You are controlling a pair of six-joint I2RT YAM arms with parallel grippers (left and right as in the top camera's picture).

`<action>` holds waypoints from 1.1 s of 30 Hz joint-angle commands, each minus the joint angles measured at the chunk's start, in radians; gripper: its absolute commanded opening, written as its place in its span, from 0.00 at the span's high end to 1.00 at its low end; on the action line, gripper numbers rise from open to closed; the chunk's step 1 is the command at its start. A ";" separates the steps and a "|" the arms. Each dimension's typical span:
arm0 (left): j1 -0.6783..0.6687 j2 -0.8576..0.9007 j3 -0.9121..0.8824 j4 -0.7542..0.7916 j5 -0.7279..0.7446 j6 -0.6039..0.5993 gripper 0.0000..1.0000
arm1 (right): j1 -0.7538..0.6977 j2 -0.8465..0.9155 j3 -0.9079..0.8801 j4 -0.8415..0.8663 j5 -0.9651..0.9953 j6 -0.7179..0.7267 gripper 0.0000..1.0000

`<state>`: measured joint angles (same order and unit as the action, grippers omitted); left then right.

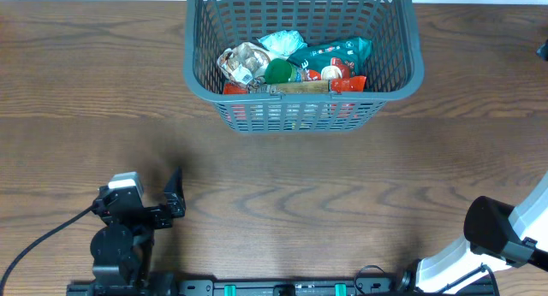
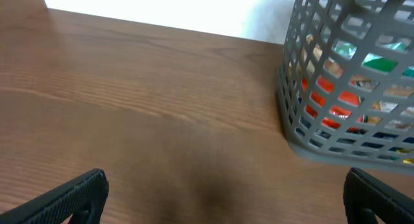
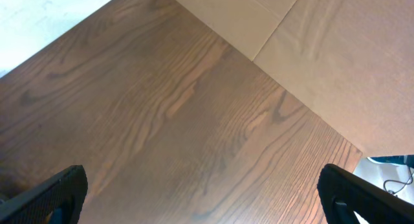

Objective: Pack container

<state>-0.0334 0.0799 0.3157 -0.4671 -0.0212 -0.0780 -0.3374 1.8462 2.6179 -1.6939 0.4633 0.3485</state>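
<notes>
Packing is judged complete: snack packets (image 1: 295, 67) are held in the container (image 1: 291, 115) at the far side of the table (image 1: 342, 202), none is seen outside, and the left gripper (image 2: 226, 198) and right gripper (image 3: 202, 191) are spread wide, empty

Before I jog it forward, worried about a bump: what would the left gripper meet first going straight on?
Ahead of the left gripper, likely only bare brown wooden table; the dark grey slotted plastic basket stands right of that line. Depth unclear.
</notes>
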 commanded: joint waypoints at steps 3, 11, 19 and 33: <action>0.006 -0.044 -0.043 0.015 0.015 -0.006 0.01 | -0.015 -0.007 -0.003 -0.002 0.003 0.010 0.01; 0.006 -0.074 -0.094 0.036 0.014 -0.005 0.01 | -0.015 -0.007 -0.003 -0.002 0.003 0.010 0.01; 0.006 -0.078 -0.153 0.101 0.014 -0.005 0.01 | -0.015 -0.007 -0.003 -0.002 0.003 0.010 0.01; 0.006 -0.078 -0.181 0.110 0.040 0.127 0.01 | -0.015 -0.007 -0.003 -0.002 0.003 0.010 0.01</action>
<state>-0.0334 0.0109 0.1387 -0.3580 0.0013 -0.0139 -0.3374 1.8462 2.6179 -1.6939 0.4629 0.3485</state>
